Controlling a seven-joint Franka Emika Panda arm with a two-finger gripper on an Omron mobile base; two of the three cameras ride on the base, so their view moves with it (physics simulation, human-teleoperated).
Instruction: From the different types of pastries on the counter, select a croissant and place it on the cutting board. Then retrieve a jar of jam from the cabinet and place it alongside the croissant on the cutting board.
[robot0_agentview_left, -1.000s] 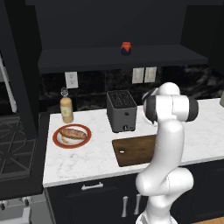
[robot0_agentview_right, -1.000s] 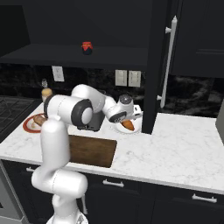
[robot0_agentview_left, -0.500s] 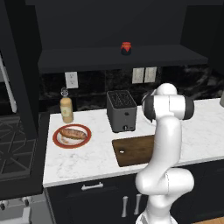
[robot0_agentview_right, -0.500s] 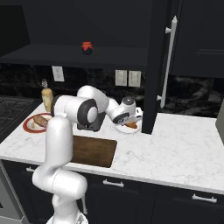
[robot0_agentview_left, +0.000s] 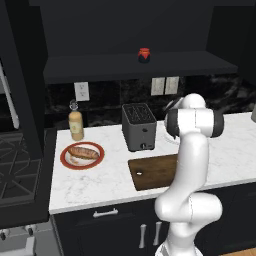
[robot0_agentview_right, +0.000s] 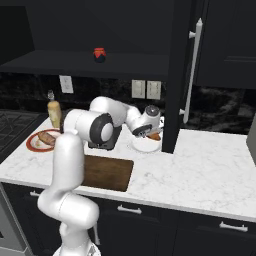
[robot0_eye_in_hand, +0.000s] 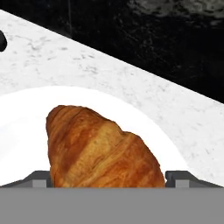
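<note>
Croissant (robot0_eye_in_hand: 103, 148) over white plate (robot0_eye_in_hand: 26, 113), gripper (robot0_eye_in_hand: 107, 177) holding it, roll (robot0_agentview_left: 83, 152) on red plate (robot0_agentview_left: 66, 161)

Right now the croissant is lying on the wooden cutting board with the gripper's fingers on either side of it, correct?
Not quite. The croissant is held over a white plate, not the cutting board; the hand view shows it. The gripper does have a finger on either side.

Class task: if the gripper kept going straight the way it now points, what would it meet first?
The white plate, below the croissant that the gripper already holds between its fingertips.
</note>
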